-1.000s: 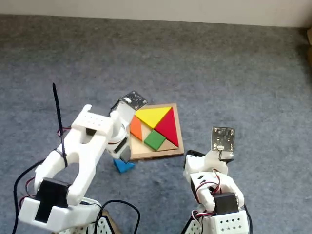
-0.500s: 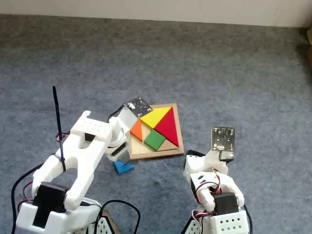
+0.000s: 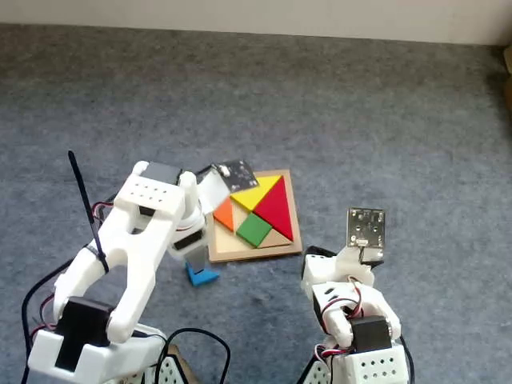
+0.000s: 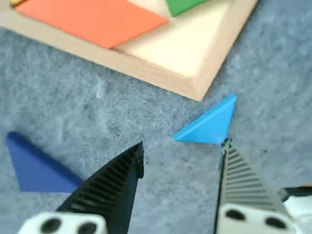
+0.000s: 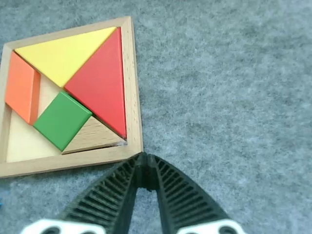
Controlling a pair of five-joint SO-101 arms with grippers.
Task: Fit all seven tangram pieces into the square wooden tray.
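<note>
spread wide, the jaws of the left gripper (image 4: 183, 146) hold nothing. it hangs low over the grey carpet (image 4: 273, 58) just outside a corner of the wooden tray (image 4: 195, 80). the light blue triangle (image 4: 210, 124) lies flat on the carpet just beside that corner, with the pale fingertip (image 4: 225, 145) right at its edge; i cannot tell whether the two touch. the black fingertip (image 4: 138, 148) is apart from it. the dark blue triangle (image 4: 34, 168) lies on the carpet beyond the black finger, outside the grip.

pressed together, the jaws of the right gripper (image 5: 145, 168) pinch nothing, and their tips sit over the carpet just beside the tray's rim.

inside the tray lie the yellow triangle (image 5: 68, 53), the red triangle (image 5: 102, 83), the green square (image 5: 61, 119), the orange piece (image 5: 22, 92) and a plain wooden triangle (image 5: 92, 136). bare floor shows in the tray's corner beside the orange piece and green square. from the high view the light blue triangle (image 3: 204, 274) lies off the tray's near left corner.
</note>
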